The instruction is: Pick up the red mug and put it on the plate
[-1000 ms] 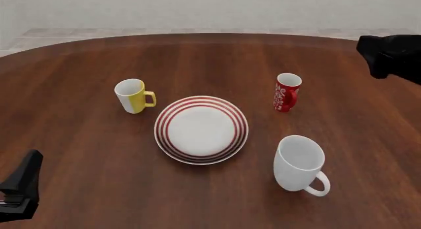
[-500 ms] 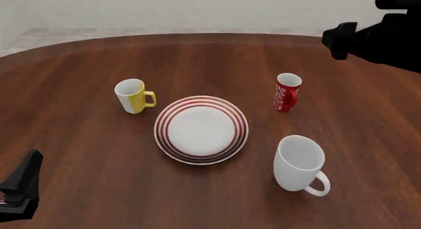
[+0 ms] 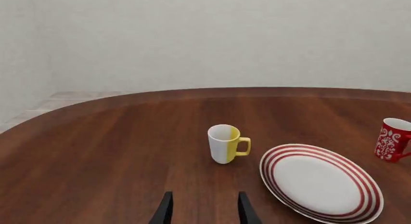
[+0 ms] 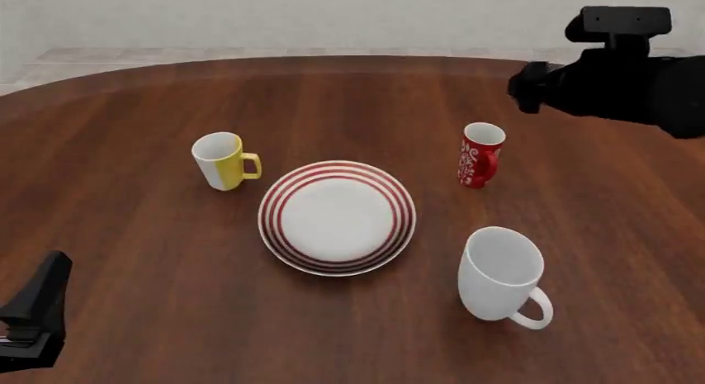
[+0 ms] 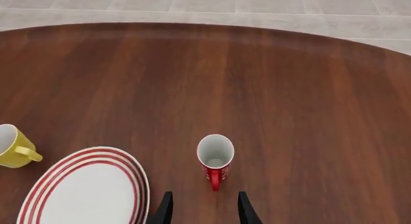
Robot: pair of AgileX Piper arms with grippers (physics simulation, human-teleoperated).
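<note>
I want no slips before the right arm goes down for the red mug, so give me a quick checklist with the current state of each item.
1. Red mug upright, mouth up: ok.
2. Right pincer open, with the mug's handle lined up between its fingers in the right wrist view: ok.
3. Right pincer holds nothing: ok.
4. Plate bare, with room for the mug: ok.
5. White mug and yellow mug stand apart from the red mug: ok.
6. Left pincer open, idle, low at the near left, away from the plate: ok.
</note>
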